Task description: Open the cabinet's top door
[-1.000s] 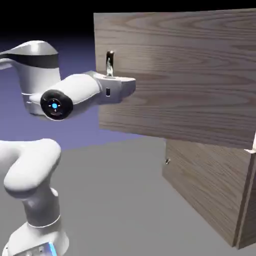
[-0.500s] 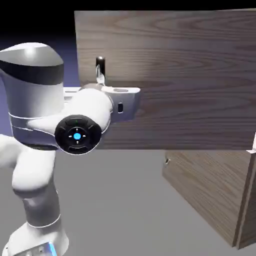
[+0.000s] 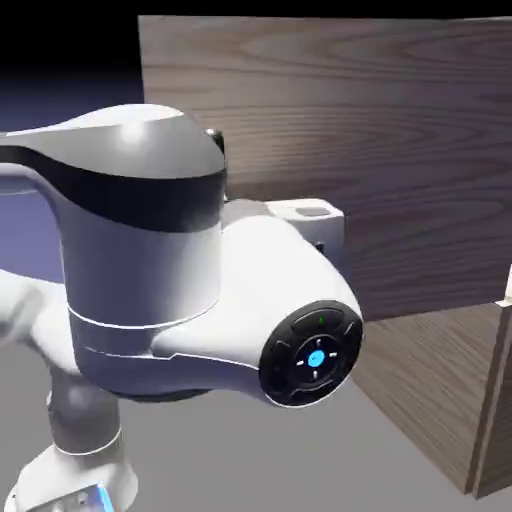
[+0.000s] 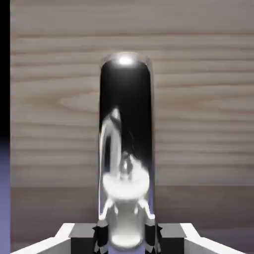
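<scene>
In the exterior view, the top door point(image 3: 330, 120) stands swung out, its handle point(image 4: 125, 124) near the left edge. Jaws grip that handle; best keep them square while following the hinge's arc.

The top door point(image 3: 400, 120) behind the tool point(image 4: 126, 237) was brown, with wavy wood grain in darker lines. The handle point(image 4: 125, 99) between the tool's tips was glossy black with white shine. The arm point(image 3: 140, 270) was white with black bands, and its round button had blue colour.
</scene>
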Robot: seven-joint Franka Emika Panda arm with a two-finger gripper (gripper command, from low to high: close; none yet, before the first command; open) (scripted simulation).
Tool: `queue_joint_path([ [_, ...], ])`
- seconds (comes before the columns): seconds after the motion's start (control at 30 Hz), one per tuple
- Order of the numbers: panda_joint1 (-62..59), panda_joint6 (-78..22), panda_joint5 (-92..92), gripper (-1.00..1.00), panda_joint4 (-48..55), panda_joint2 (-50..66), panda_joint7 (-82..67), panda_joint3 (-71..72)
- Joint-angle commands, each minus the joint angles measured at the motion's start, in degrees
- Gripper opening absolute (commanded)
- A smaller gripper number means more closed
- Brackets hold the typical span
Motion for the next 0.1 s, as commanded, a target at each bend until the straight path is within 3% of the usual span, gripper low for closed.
queue_joint_path([
  [0.0,2.07,-0.98,-0.34,-1.0,1.88,-0.31,0.5,-1.2],
  [0.07,5.22,-2.55,-0.82,-1.0,4.79,-0.85,1.32,-2.97],
])
